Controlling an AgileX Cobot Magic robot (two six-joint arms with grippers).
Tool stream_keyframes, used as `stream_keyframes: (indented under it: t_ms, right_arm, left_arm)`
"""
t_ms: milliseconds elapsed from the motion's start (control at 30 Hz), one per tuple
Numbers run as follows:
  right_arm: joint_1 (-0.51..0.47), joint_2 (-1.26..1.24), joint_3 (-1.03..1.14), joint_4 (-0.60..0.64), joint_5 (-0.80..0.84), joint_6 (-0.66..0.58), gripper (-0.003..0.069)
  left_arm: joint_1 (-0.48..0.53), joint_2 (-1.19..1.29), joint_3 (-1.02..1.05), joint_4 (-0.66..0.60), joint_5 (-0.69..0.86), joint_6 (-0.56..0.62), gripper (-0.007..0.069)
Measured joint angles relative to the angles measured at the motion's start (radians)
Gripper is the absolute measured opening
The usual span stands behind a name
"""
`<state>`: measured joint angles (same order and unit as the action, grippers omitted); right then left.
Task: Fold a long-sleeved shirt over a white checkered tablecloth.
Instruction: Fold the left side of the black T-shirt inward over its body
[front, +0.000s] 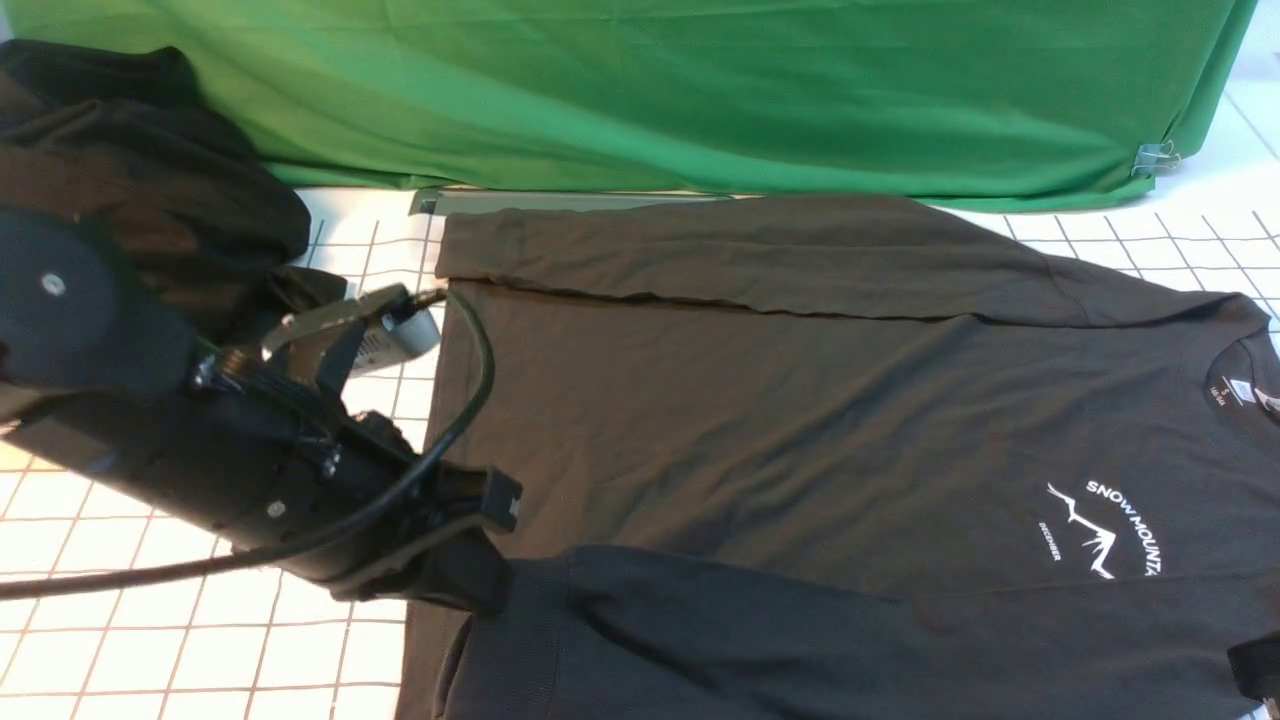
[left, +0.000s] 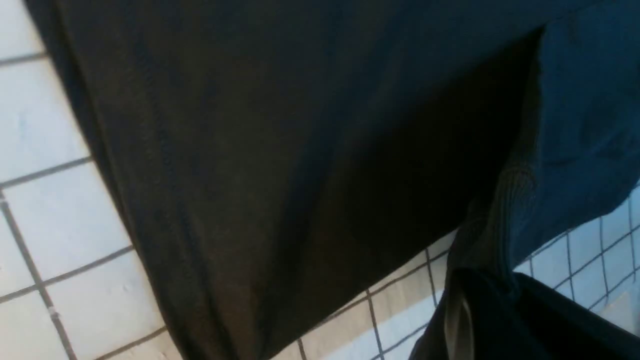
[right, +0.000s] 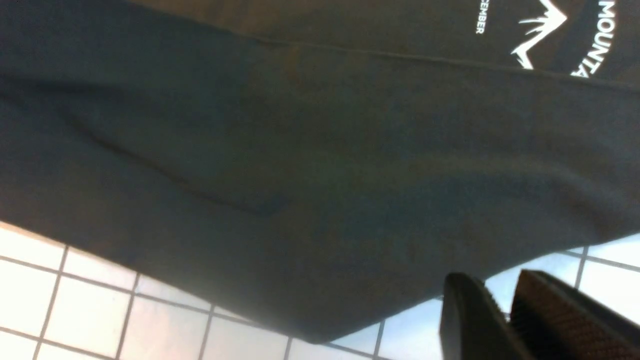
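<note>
Entry: long-sleeved shirt (front: 750, 420), charcoal jersey, lying flat and sideways on the white checkered tablecloth (front: 150, 640). It fills the centre and right of the front view, hem toward nine o'clock, collar and neck label (front: 1240, 392) toward three. The far sleeve (front: 750, 250) is laid across the body along twelve, the near sleeve (front: 800, 630) along six. Step in hand, as judged: a grip at the ribbed cuff (left: 500, 210) of the near sleeve, to lay that sleeve over the body toward the far sleeve. To do it well: lift only just clear of the cloth and travel toward twelve o'clock. Hold the jersey barely taut, since it stretches and drags the layer beneath. Check that the hem layer does not come with the cuff. Set down short of the "SNOW MOUNTAIN" print (front: 1110, 530), let go only once the fabric lies flat, and keep the trailing cable (front: 460, 400) off the shirt. Poses, left to right. Black cloth heap (front: 150, 170): at ten o'clock, near the shirt but apart from it. Left arm (front: 200, 470): enters from nine o'clock, slanting down to the hem corner at about seven. Left gripper (front: 465, 570): clamped tight, the cuff running into its jaws in the wrist view. Right gripper (right: 495, 290): well above the tablecloth just beside the near sleeve's edge, judged toward five o'clock. Its fingers stand a slim gap apart with nothing between them.
</note>
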<state>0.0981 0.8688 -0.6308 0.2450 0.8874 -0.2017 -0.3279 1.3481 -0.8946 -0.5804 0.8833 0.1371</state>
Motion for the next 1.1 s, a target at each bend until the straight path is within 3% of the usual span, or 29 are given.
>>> stream_keyframes:
  t_ms: [267,600,833,1100]
  right_arm:
    - [0.000,0.000,0.000,0.000,0.000,0.000,0.0141]
    - [0.000,0.000,0.000,0.001,0.000,0.000,0.0152]
    - [0.000,0.000,0.000,0.001,0.000,0.000,0.0159]
    - [0.000,0.000,0.000,0.001,0.000,0.005,0.0171]
  left_arm:
    - [-0.001,-0.001,0.028,0.098,-0.065,-0.042,0.0015]
    - [0.116,0.054,-0.271,0.138,-0.129,-0.086,0.0015]
    - [0.166,0.269,-0.500,0.127,-0.092,-0.086,0.0015]
    - [0.176,0.543,-0.567,0.146,-0.134,-0.146,0.0018]
